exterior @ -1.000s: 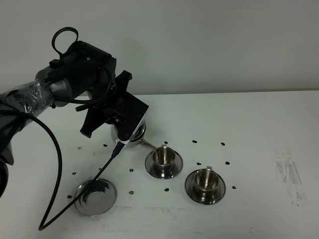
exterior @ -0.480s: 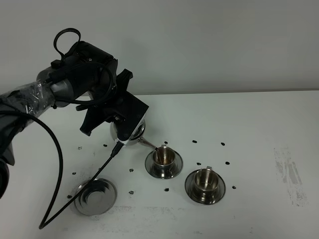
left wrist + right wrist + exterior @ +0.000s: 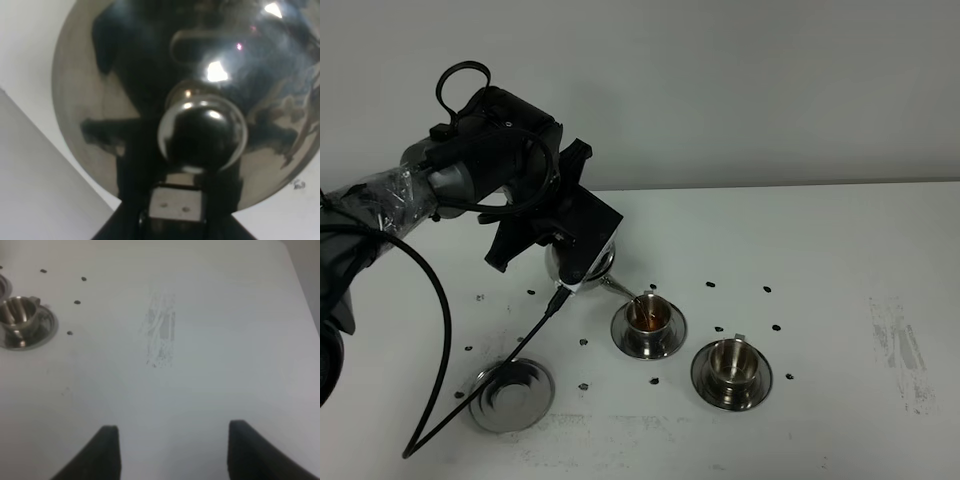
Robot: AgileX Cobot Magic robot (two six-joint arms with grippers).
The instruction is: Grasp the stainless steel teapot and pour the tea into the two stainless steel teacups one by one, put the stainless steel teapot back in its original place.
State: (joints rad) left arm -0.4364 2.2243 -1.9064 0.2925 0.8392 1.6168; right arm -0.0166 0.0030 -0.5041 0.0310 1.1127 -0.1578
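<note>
While tipped toward cup (image 3: 648, 313) at 4 o'clock, teapot (image 3: 582, 268) clamped in left gripper (image 3: 570, 238), right gripper (image 3: 170, 452) spread apart over table (image 3: 210, 315)

Room bright, light even and diffuse. White table (image 3: 840, 240) nearly washed out, shadows faint, soft. Hot glare specks on stainless steel teapot (image 3: 200, 130); close-up soft, unfocused. Right wrist view hazy.
</note>
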